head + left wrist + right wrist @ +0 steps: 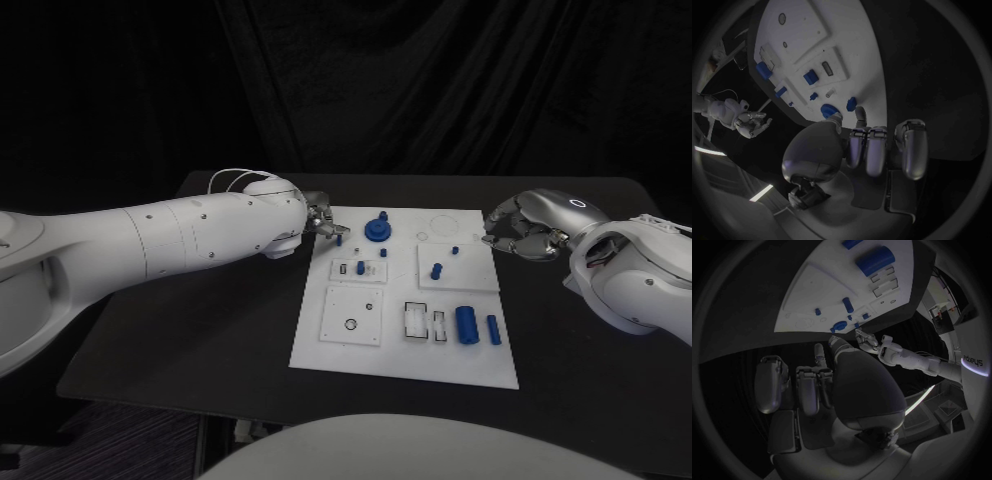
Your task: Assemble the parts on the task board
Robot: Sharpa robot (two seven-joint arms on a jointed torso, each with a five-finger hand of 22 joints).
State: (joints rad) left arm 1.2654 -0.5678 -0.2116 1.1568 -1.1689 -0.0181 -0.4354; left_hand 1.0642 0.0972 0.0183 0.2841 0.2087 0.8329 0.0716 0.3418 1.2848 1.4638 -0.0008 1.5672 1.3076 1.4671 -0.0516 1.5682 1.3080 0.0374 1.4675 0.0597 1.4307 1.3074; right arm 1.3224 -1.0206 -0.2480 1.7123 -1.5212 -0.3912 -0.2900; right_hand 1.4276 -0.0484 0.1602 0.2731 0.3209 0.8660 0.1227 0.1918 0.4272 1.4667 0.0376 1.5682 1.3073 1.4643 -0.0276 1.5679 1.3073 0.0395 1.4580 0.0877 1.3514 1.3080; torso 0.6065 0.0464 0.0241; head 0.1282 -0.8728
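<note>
White task board [346, 345] carries small blue parts [467, 324]; left hand [320, 222] and right hand [522, 236] hover beside it, fingers curled, holding nothing.

The head camera looks down from the near side; both wrist cameras, close behind their hands, share the task board [378, 345].
</note>
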